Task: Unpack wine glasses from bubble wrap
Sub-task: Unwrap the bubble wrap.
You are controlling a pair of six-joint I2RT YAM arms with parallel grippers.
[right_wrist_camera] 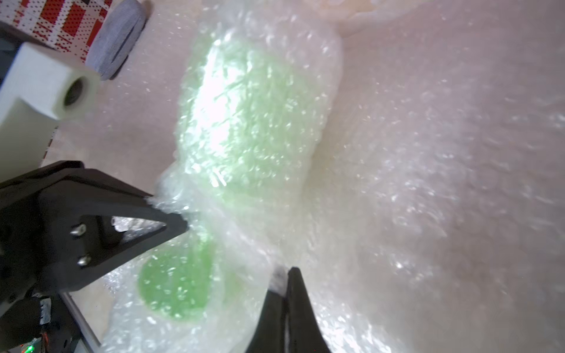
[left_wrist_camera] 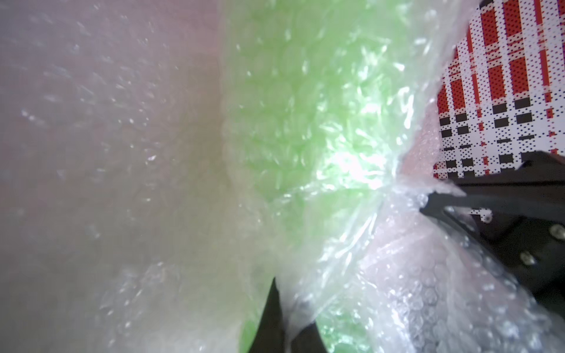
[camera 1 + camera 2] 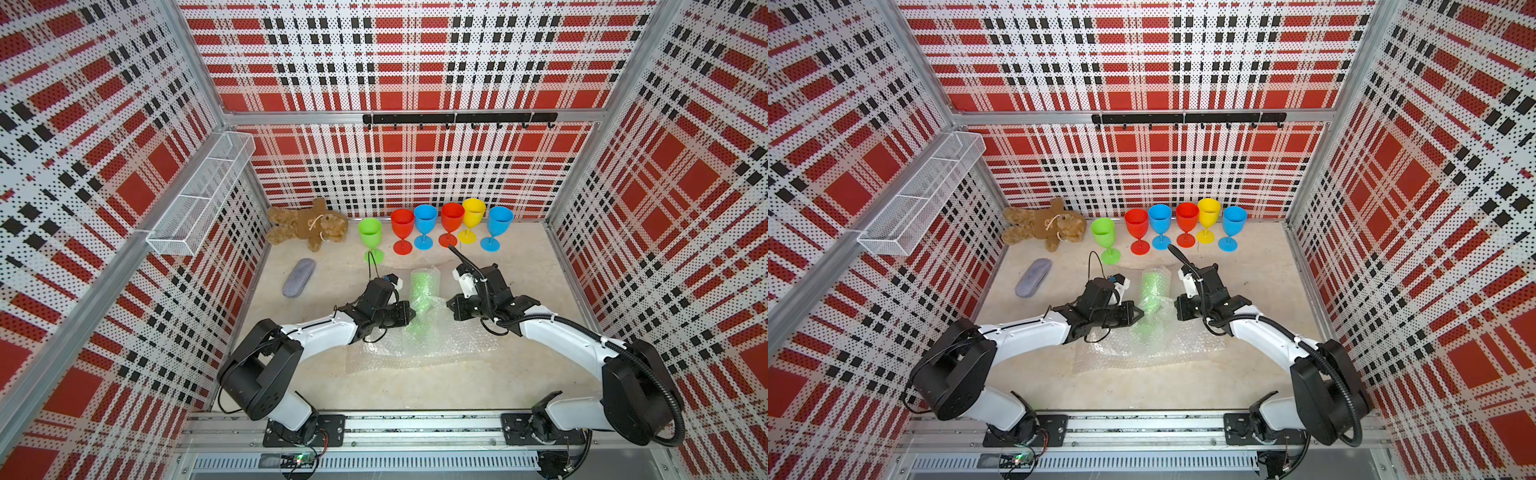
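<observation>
While six goblets [image 3: 425, 224] stand unwrapped in row at far edge, seventh, green goblet [image 3: 423, 291], sits mid-table inside bubble wrap [image 3: 444, 338]. Both arms on it: left gripper [image 3: 412, 314] jaws pressed together, pinching wrap by stem; right gripper [image 3: 450, 306] jaws likewise pinching wrap on right side. Judgement: nearly done, last glass left to free and stand up.

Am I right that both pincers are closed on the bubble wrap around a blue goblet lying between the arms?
Not quite: the goblet inside the bubble wrap is green, not blue; the right wrist view shows its green bowl and foot through the wrap. The rest holds: the left pincer and the right pincer are both closed on the wrap, between the arms.
</observation>
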